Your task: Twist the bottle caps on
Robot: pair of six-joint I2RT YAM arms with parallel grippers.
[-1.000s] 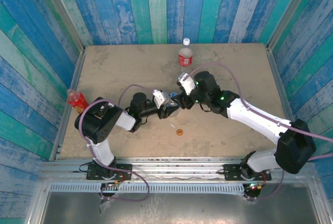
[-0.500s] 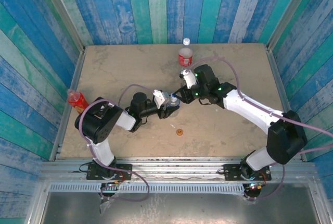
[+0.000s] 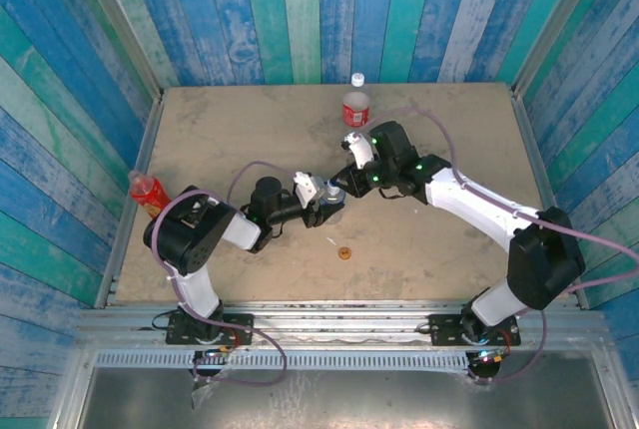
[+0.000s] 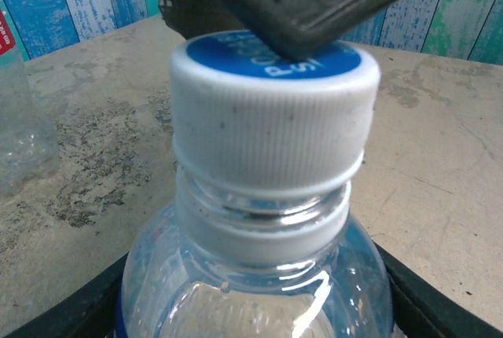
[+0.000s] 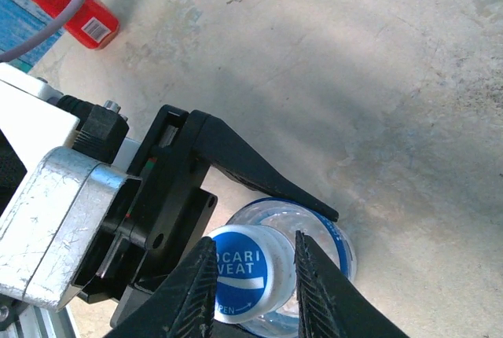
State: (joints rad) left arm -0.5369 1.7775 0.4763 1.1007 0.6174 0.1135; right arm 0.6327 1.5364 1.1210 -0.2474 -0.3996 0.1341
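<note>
My left gripper (image 3: 327,204) is shut on the short clear bottle with the blue label (image 4: 251,275), holding it by its body at mid-table. The blue-topped cap (image 4: 271,126) sits on that bottle's neck. My right gripper (image 5: 255,284) is closing on this cap (image 5: 242,281), one finger at each side. The clear bottle with the red label (image 3: 356,109) stands at the back, with the white cap (image 3: 357,80) on top of it. Against the left wall stands the slim red bottle (image 3: 148,190). The orange cap (image 3: 345,253) lies on the table in front of the grippers.
A thin white scrap (image 3: 331,241) lies beside the orange cap. Blue and green plank walls (image 3: 300,10) close in the sandy table (image 3: 220,120) on three sides. Purple cables (image 3: 419,128) loop over both arms.
My right gripper has swung in over the bottle's mouth and is closing its fingers on the blue cap. The left gripper and its bottle have stayed in place.
</note>
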